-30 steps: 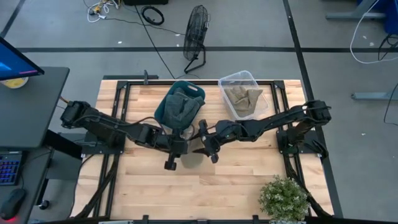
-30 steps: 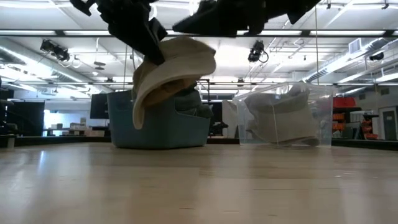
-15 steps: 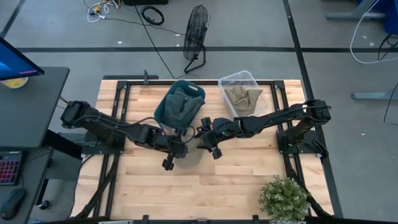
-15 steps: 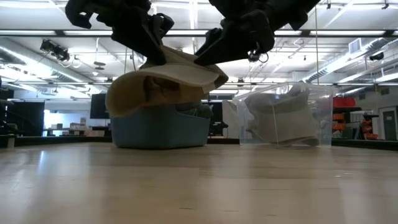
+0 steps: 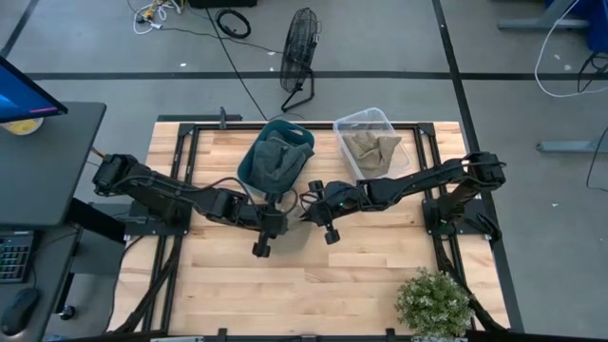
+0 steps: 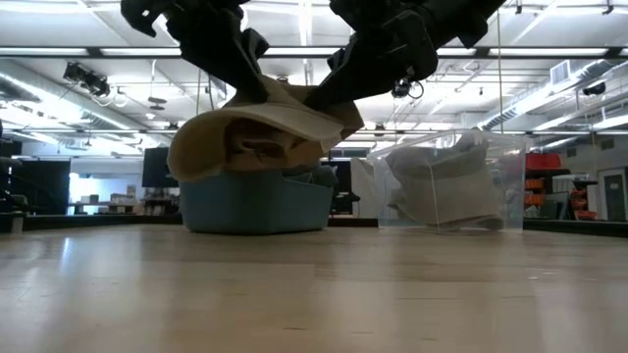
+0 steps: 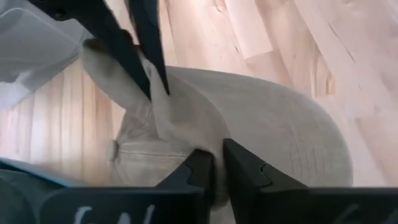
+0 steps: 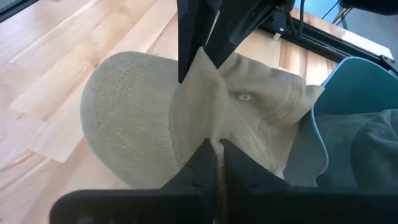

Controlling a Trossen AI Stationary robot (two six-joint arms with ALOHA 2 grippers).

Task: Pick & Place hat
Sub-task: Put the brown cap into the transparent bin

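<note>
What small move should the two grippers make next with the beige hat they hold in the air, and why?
Probably carry it together toward the clear bin. The left gripper and the right gripper each pinch a fold of the beige hat, which hangs above the wooden table, and that bin already holds similar beige fabric, while the teal bin holds dark cloth.

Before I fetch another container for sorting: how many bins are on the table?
2. A teal plastic bin holding dark cloth sits at the table's far edge, and a clear plastic bin holding beige fabric stands beside it, towards the right arm's side.
</note>
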